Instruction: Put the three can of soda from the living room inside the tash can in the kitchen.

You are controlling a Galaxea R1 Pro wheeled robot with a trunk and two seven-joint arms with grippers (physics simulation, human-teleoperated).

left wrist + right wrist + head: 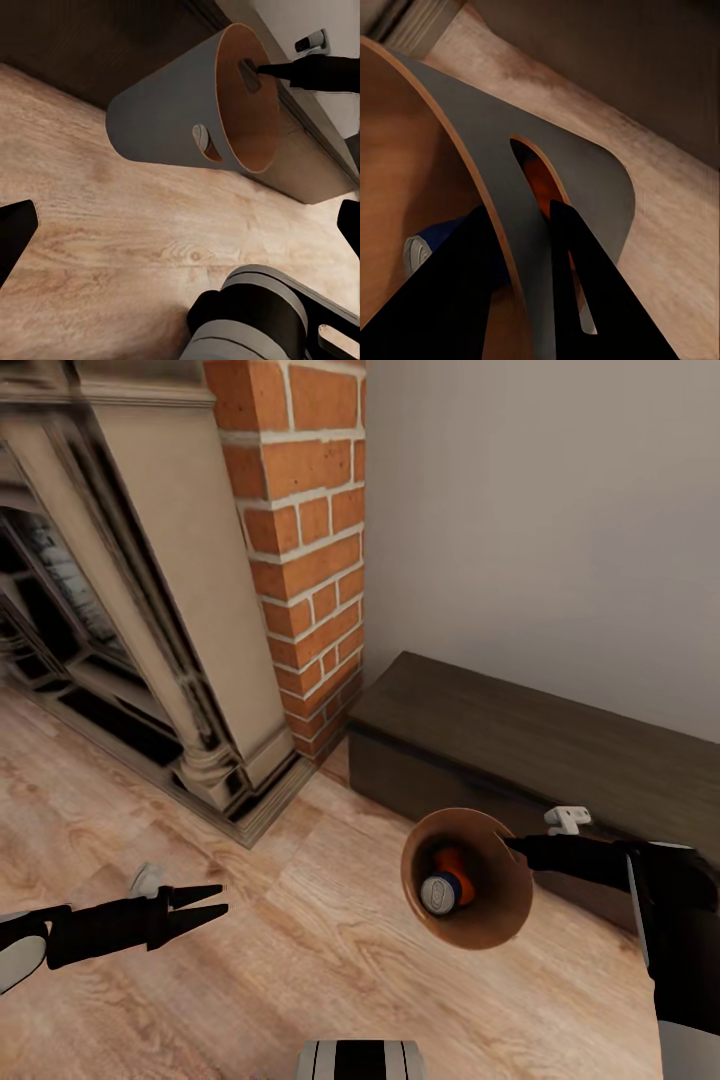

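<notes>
The tash can, copper inside and grey outside, hangs tilted above the wood floor with its mouth turned toward me. My right gripper is shut on its rim beside a handle slot; in the right wrist view the gripper has one finger on each side of the wall. Inside lie a blue can of soda with a grey top and an orange one behind it. My left gripper is open and holds nothing, low over the floor, well to the left of the bin.
A stone fireplace and a red brick chimney stand at the back left. A low dark wooden bench runs along the grey wall just behind the bin. Light plank floor lies between the arms.
</notes>
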